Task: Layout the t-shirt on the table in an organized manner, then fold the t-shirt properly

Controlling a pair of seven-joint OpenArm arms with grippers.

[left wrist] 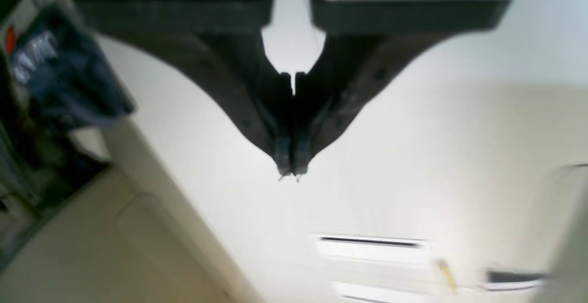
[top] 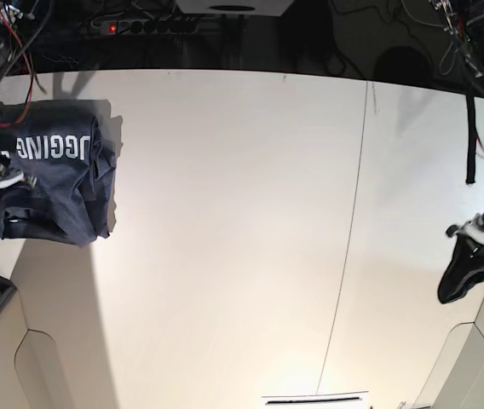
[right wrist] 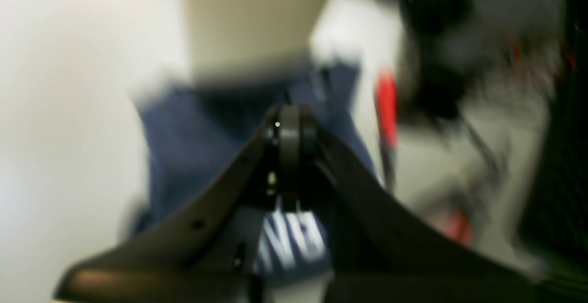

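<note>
Left gripper [left wrist: 292, 172]: jaws clenched together, holding nothing, above bare table [top: 225, 213]. Right gripper [right wrist: 289, 124]: jaws pressed closed; blur hides whether navy t-shirt [top: 54, 170] is pinched.

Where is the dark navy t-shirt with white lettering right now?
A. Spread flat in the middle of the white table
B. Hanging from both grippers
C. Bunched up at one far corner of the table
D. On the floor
C: in the base view the dark navy t-shirt with white lettering lies crumpled at the white table's far corner, not spread out.
</note>
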